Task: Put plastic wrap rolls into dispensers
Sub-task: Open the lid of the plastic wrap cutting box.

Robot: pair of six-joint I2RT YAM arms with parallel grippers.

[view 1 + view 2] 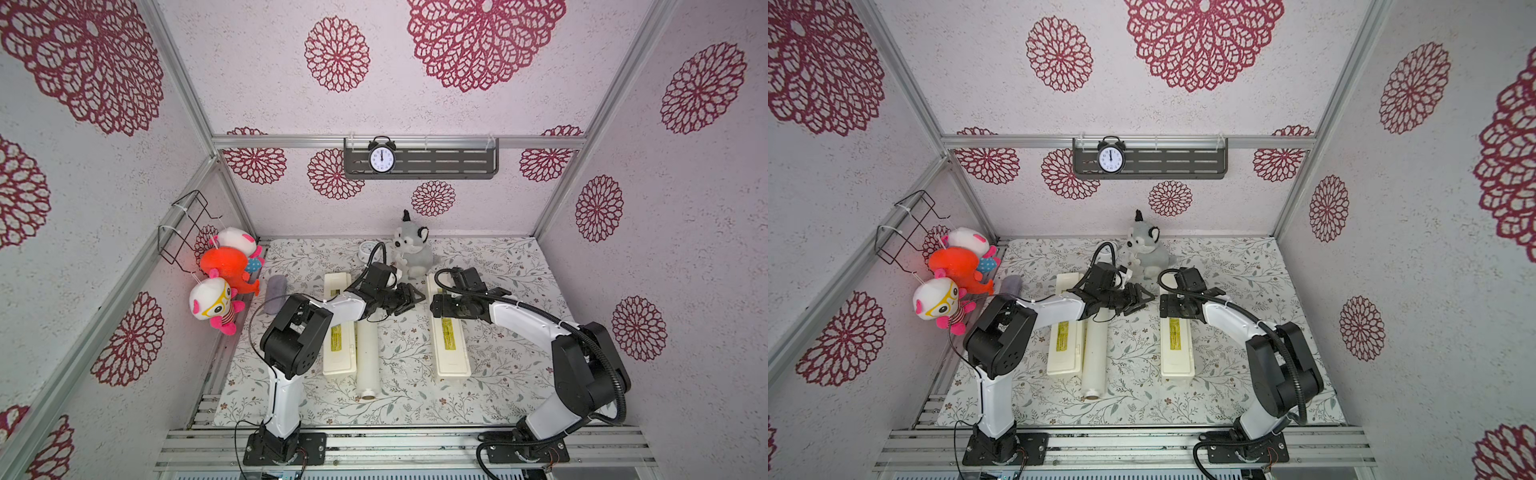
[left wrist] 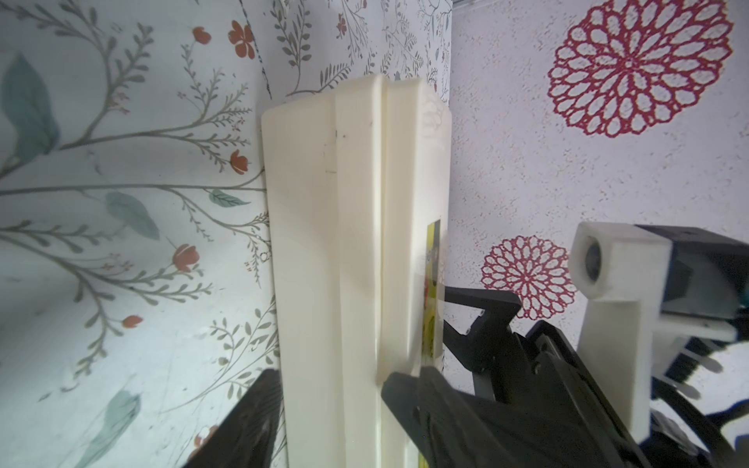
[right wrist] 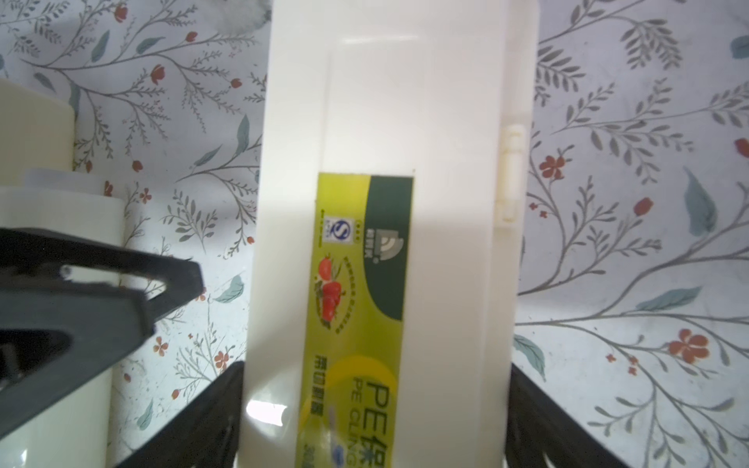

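**Right gripper astride one box, roll loose beside the other**

The roll (image 1: pixel 368 357) lies on the flowered cloth (image 1: pixel 415 399), running near to far. It touches the right side of the left box (image 1: pixel 338 361) and is outside it. The right box (image 1: pixel 451 357) lies well apart to the right, parallel, with its lid down and label strip up.

The left arm (image 1: pixel 332 309) reaches across the left box and the roll and hides the middle of each. The left gripper (image 1: pixel 415 296) points right into the gap between the roll and the right box. Its jaws are partly apart, with nothing between them. The right gripper (image 1: pixel 441 309) sits over the far half of the right box and covers it in both top views.

A grey plush wolf (image 1: pixel 411 249) sits at the far wall, just behind both grippers. A grey fuzzy thing (image 1: pixel 276 295) lies left of the left box. Plush toys (image 1: pixel 224 266) hang on the left wall, and an alarm clock (image 1: pixel 381 158) stands on a high shelf.

The right wrist view shows what the top views hide. The right gripper's fingers (image 3: pixel 219 409) stand wide, one on each side of the right box and close against it. Whether they press on it I cannot tell. That view also shows the left gripper's tip short of the box, with cloth between them. The left wrist view shows the same box from its side.
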